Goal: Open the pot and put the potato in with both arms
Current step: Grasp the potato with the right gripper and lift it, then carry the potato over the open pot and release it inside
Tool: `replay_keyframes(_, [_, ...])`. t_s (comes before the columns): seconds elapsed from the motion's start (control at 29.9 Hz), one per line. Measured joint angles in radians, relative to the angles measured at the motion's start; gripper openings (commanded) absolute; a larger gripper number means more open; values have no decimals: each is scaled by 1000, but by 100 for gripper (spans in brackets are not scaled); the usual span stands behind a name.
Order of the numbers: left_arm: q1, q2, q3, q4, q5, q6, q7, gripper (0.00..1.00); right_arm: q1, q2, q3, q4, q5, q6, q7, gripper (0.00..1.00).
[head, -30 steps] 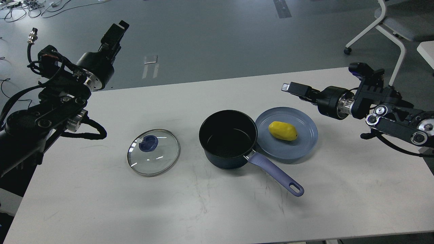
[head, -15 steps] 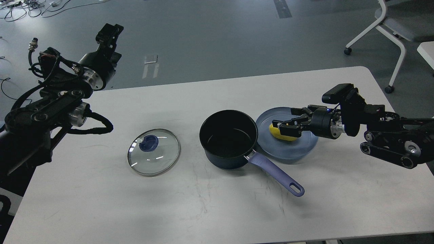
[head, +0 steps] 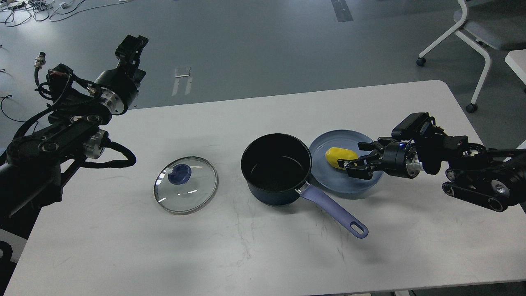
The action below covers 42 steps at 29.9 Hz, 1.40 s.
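Note:
The dark pot [head: 276, 168] stands open and empty at mid-table, its purple handle [head: 333, 210] pointing to the front right. Its glass lid [head: 185, 185] with a blue knob lies flat on the table to the left. The yellow potato [head: 339, 157] lies on a blue plate [head: 349, 136] just right of the pot. My right gripper [head: 354, 158] is open, low over the plate at the potato's right end, its near finger overlapping the potato's edge. My left gripper [head: 131, 43] is raised beyond the table's far left edge, dark and small.
The white table [head: 263, 255] ends close behind my left arm. A white-framed chair [head: 472, 28] stands on the floor at the far right, with a white surface corner [head: 517, 61] beside it. Cables lie on the floor at the top left.
My right arm swung down from above the table to the plate, reached around the potato, then drew back a little to the right. The left arm shifted only slightly.

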<state>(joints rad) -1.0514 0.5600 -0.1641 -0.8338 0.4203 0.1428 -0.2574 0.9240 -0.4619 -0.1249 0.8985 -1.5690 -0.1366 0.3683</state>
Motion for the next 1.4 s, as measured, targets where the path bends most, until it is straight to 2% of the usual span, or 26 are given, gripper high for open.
replay_keyframes(0.13, [2, 0, 1, 1, 0, 0, 0, 98, 3, 29, -16, -20, 0, -5, 0, 38])
replay_keyframes(0.3, [2, 0, 2, 1, 0, 0, 0, 98, 4, 48, -42, -32, 0, -17, 4, 38])
replay_keyframes(0.4, [4, 0, 3, 2, 0, 0, 0, 98, 9, 49, -47, -42, 0, -40, 28, 38])
replay_keyframes(0.74, [5, -7, 3, 1, 1, 0, 1, 98, 157, 52, -34, -41, 14, -70, 57, 38])
replay_keyframes(1.04, [7, -8, 3, 1, 2, -1, 1, 98, 163, 180, -34, -42, 20, -132, 118, 39])
replay_keyframes(1.1, [9, -8, 3, 1, 2, -1, 1, 98, 158, 200, -37, -44, 21, -132, 120, 49])
replay_keyframes(1.14, [10, -8, 3, 1, 2, -1, 1, 98, 156, 207, -39, -44, 21, -132, 120, 69])
replay_keyframes(1.17, [10, -8, 3, 1, 2, -1, 1, 98, 155, 210, -40, -44, 21, -132, 120, 97])
replay_keyframes(1.2, [11, -7, 3, 1, 2, -1, 1, 98, 153, 214, -41, -44, 21, -133, 120, 100])
replay_keyframes(1.4, [15, -6, 3, 1, 2, -3, 0, 98, 139, 219, -34, -40, 66, -146, 120, 100])
